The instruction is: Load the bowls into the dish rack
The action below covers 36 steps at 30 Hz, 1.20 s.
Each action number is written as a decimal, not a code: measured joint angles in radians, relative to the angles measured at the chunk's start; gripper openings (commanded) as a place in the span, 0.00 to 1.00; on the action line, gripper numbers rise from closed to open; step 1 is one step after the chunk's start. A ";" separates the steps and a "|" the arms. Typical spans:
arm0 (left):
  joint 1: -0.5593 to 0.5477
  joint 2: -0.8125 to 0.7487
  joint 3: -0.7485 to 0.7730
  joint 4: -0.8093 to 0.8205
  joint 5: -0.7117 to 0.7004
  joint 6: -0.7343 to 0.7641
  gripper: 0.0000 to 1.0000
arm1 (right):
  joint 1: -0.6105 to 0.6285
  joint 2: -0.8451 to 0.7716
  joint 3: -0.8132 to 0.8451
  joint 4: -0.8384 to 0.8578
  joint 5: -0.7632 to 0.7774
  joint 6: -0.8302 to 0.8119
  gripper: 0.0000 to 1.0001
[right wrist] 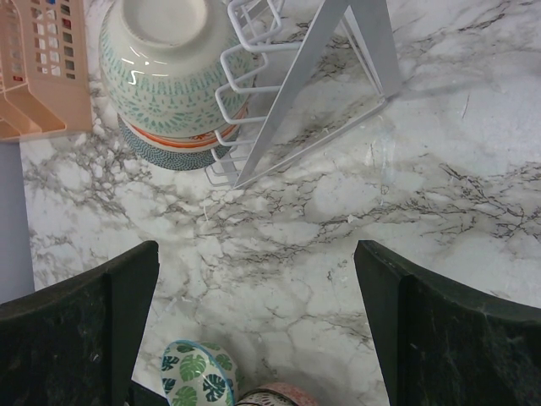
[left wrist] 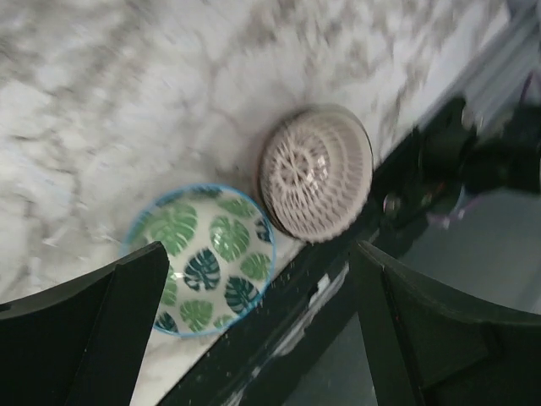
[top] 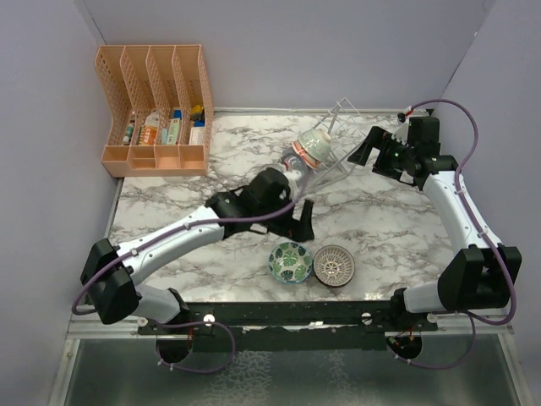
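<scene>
A pale bowl [top: 314,145] with teal marks and a red rim stands on edge in the white wire dish rack [top: 340,135]; it also shows in the right wrist view [right wrist: 169,68], beside the rack's wires [right wrist: 296,85]. A teal-green leaf bowl [top: 290,261] and a brown-grey lattice bowl [top: 335,265] sit side by side, touching, near the table's front edge. My left gripper [top: 301,222] is open and empty just above and behind them; its view shows the leaf bowl [left wrist: 203,258] and the lattice bowl [left wrist: 315,173]. My right gripper [top: 365,150] is open and empty, right of the rack.
An orange slotted organizer [top: 156,110] with small items stands at the back left, and its edge shows in the right wrist view [right wrist: 38,68]. The table's front edge and a black rail [left wrist: 338,279] run just in front of the two loose bowls. Purple walls close both sides.
</scene>
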<state>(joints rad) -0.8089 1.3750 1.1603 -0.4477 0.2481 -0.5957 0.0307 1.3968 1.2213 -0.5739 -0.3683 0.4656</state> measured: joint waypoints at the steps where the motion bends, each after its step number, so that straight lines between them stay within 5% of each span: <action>1: -0.053 0.000 -0.007 -0.024 -0.021 0.025 0.88 | 0.000 0.000 0.000 0.000 0.000 0.000 1.00; 5: -0.234 0.000 -0.032 -0.073 -0.085 0.116 0.84 | 0.000 0.002 0.001 0.000 0.002 0.000 1.00; 10: -0.302 0.009 -0.035 -0.090 -0.160 0.188 0.83 | 0.000 0.012 0.010 -0.001 0.017 0.000 1.00; 36: -0.319 0.366 0.126 0.095 -0.141 0.423 0.62 | -0.015 0.034 0.053 0.001 0.090 0.000 1.00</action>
<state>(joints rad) -1.1282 1.7412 1.2861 -0.3527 0.1070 -0.1730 0.0158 1.4307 1.2747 -0.5732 -0.2779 0.4656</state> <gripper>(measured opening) 0.619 0.996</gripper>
